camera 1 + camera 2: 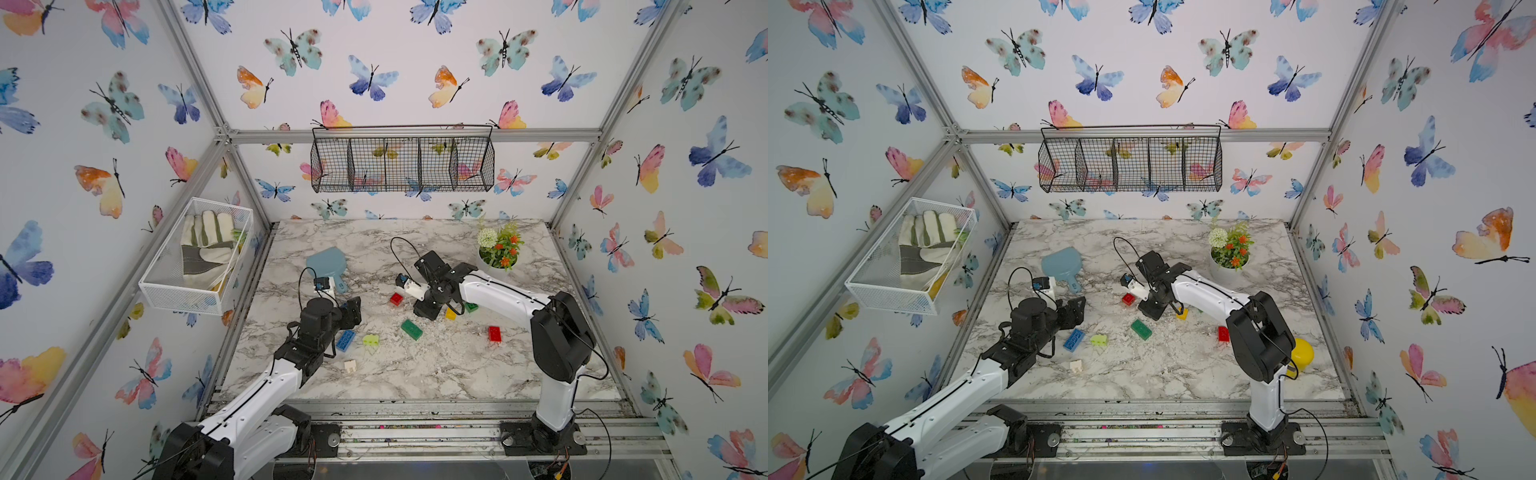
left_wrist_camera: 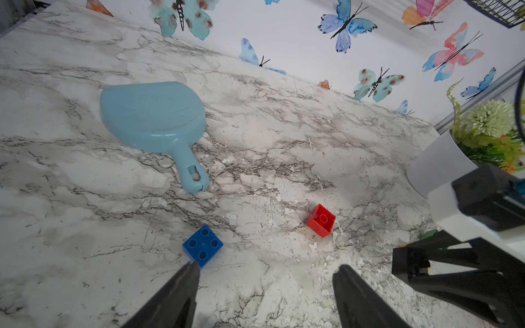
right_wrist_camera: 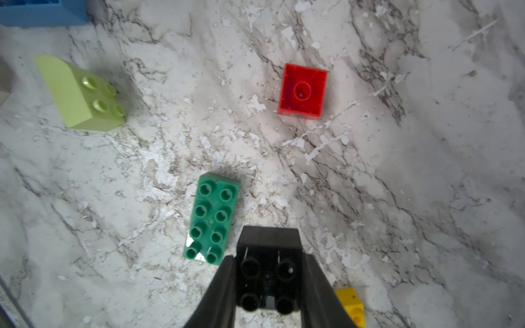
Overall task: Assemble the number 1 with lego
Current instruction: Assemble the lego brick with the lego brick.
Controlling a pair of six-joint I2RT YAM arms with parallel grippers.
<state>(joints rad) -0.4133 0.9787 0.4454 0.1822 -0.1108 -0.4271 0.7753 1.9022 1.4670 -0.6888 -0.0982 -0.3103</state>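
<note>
My right gripper is shut on a black lego brick, held well above the table. Below it lie a green oblong brick and a yellow brick; a red square brick lies hollow side up farther off. My left gripper stands open over bare marble, one fingertip beside a blue square brick. In a top view I see a blue oblong brick, a lime brick, a white brick and a red oblong brick.
A pale blue scoop lies at the back left of the marble table. A white flower pot stands at the back right. A black wire basket hangs on the back wall; a white mesh basket with gloves hangs on the left.
</note>
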